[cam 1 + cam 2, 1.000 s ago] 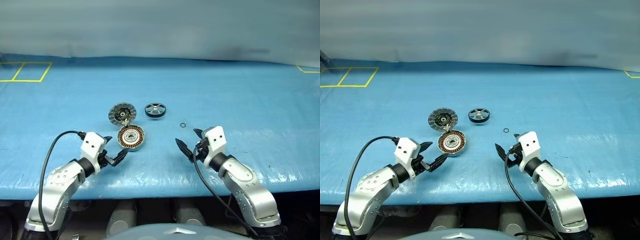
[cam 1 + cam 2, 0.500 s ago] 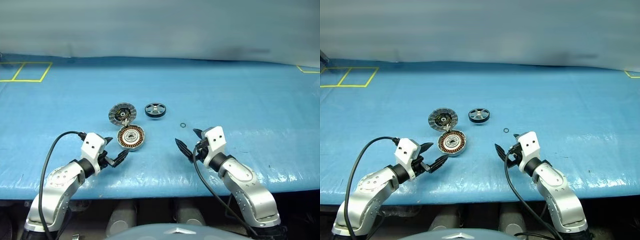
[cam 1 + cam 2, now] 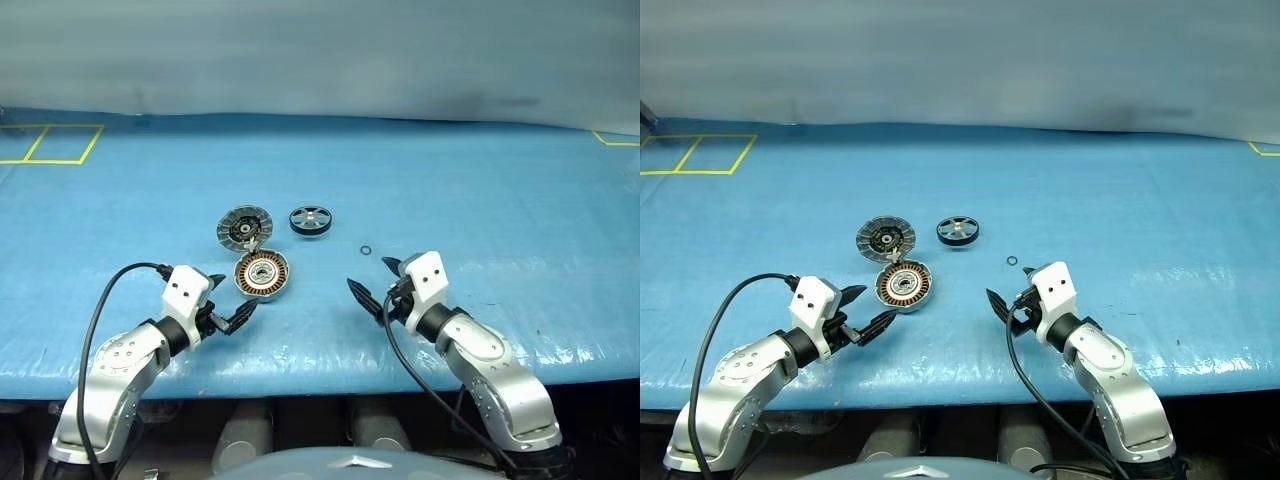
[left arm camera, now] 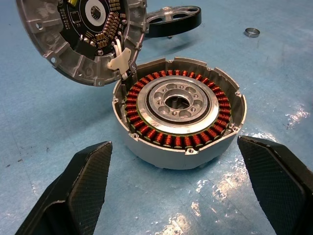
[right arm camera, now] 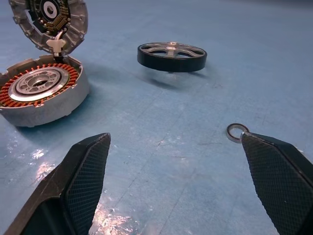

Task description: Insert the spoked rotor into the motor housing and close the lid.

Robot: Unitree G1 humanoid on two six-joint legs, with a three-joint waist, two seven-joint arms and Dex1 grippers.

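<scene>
The motor housing (image 3: 262, 274) lies open on the blue table, showing copper windings around a metal bearing (image 4: 178, 100). Its lid (image 3: 243, 226) is hinged back just beyond it, ribbed inside facing up (image 4: 80, 34). The spoked rotor (image 3: 312, 220), a black ring with a silver hub, lies flat to the right of the lid (image 5: 171, 56). My left gripper (image 3: 232, 296) is open just left of and nearer than the housing, with nothing between its fingers (image 4: 85, 181). My right gripper (image 3: 371, 275) is open and empty to the right of the housing.
A tiny thin ring (image 3: 366, 250) lies on the table just beyond my right gripper (image 5: 235, 132). Yellow tape squares (image 3: 50, 143) mark the far left corner, and more yellow tape (image 3: 615, 140) the far right. The table's front edge runs just below both arms.
</scene>
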